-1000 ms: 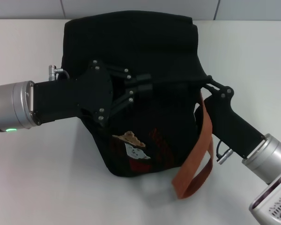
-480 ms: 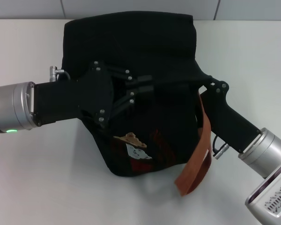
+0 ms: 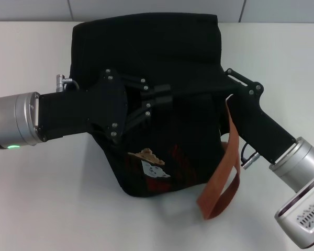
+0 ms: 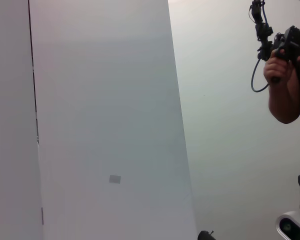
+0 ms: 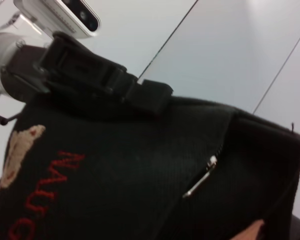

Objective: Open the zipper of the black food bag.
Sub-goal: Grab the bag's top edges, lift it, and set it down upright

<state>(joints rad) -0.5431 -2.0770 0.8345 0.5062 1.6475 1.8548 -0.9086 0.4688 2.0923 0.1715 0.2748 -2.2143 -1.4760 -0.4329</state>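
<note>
The black food bag [image 3: 146, 42] stands mid-table, an orange strap [image 3: 223, 172] hanging off its right front. My left gripper [image 3: 161, 95] reaches in from the left and is shut on the bag's fabric near the top of its front face. The right wrist view shows this same left gripper [image 5: 152, 97] above the red lettering. My right gripper [image 3: 231, 78] presses against the bag's right side, its fingertips lost against the black cloth. A slim silver pull [image 5: 202, 176] hangs on a zipper seam. Whether that seam is the top-rim zipper I cannot tell.
White table [image 3: 36, 198] surrounds the bag, with a wall seam behind. The left wrist view shows pale wall panels and a person's arm [image 4: 282, 85] holding a device far off.
My right gripper has shifted a little farther back along the bag's right side. The orange strap swung with it. The left gripper has held its place.
</note>
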